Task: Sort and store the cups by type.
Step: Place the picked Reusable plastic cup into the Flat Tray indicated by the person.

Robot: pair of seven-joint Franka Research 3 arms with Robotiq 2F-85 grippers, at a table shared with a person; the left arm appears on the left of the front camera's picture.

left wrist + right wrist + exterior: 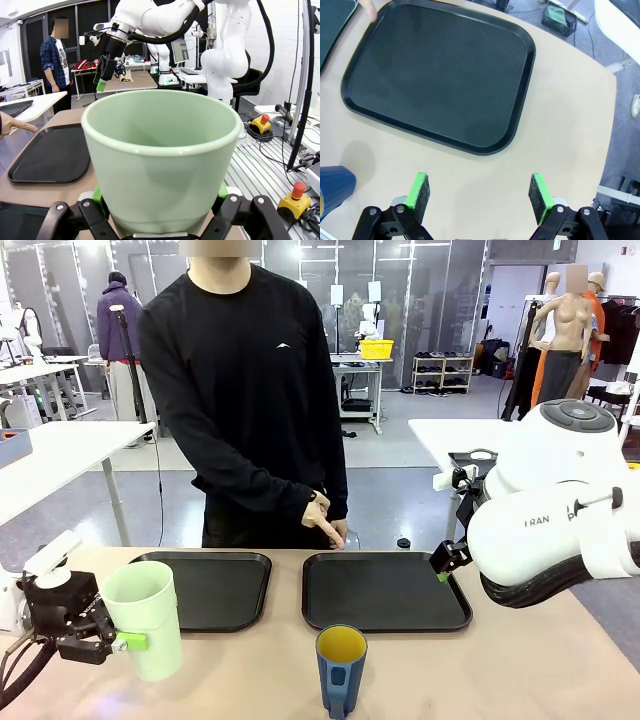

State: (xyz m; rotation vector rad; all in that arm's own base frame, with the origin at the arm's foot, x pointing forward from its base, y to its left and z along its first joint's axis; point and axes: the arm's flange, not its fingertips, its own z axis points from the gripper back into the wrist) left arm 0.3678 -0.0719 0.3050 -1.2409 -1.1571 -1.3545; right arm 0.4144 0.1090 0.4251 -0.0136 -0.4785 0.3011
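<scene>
At the beige worktop (pixel 530 660), left fingers (pixel 129 643) pinch a mint-green plastic tumbler (pixel 150 625); right wrist view shows right fingers (pixel 420 192) spread.

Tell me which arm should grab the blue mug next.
Right. The left gripper is shut on the tumbler, while the right gripper is open and empty above the table beside the right tray, with the mug nearby.
</scene>
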